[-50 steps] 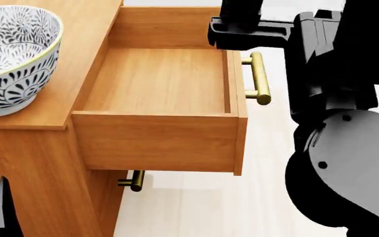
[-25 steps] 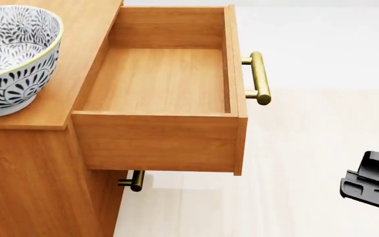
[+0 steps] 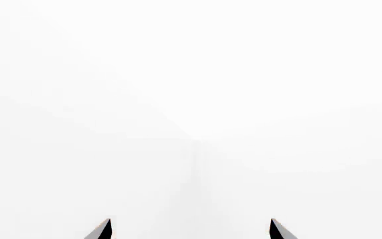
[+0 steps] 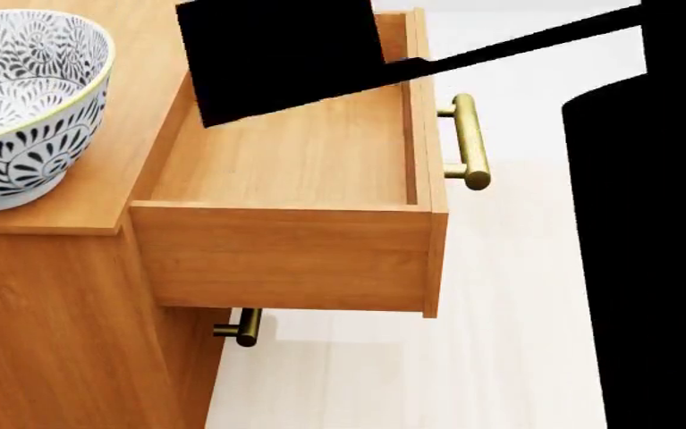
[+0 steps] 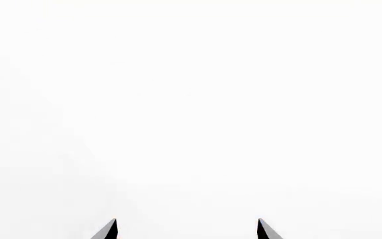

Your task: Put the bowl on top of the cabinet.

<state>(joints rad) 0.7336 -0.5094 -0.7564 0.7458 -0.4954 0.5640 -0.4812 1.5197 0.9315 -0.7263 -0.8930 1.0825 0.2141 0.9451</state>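
Our deep white bowl with dark blue floral pattern already sits on the honey-brown wooden cabinet, nowhere near our fingers. Both the left gripper and the right gripper are spread, holding nothing. We fear the black arm above the pulled-out drawer could sweep into the bowl.

Home-like room: wooden cabinet, pale floor
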